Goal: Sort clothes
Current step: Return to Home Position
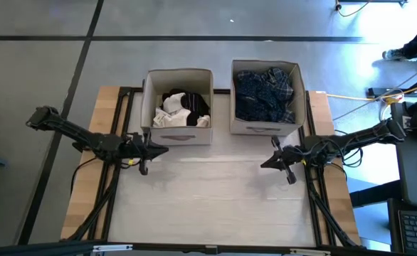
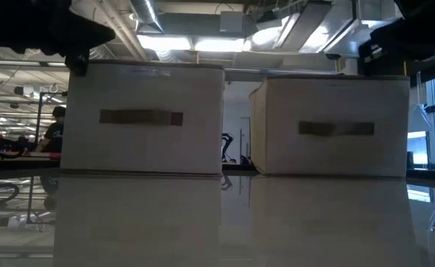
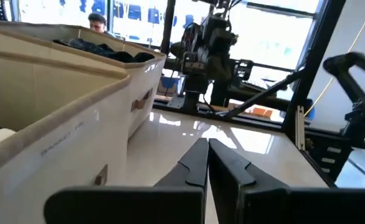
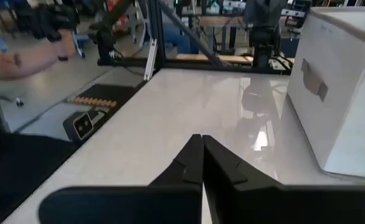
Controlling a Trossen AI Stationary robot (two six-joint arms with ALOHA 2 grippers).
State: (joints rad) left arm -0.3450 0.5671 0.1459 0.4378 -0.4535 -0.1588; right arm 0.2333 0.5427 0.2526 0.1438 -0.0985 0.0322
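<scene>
Two beige fabric boxes stand at the table's far side. The left box (image 1: 178,107) holds white and black clothes (image 1: 182,108), a pale piece among them. The right box (image 1: 267,97) holds blue plaid and dark navy clothes (image 1: 264,94). My left gripper (image 1: 164,149) is shut and empty, above the table just in front of the left box. My right gripper (image 1: 263,165) is shut and empty, in front of the right box. Both point toward the table's middle.
The white tabletop (image 1: 215,192) in front of the boxes is bare. A person's arm (image 4: 20,59) shows beyond the table's edge in the right wrist view. Another person (image 3: 96,22) stands far off. Cables and a laptop (image 1: 416,231) lie off the table's right side.
</scene>
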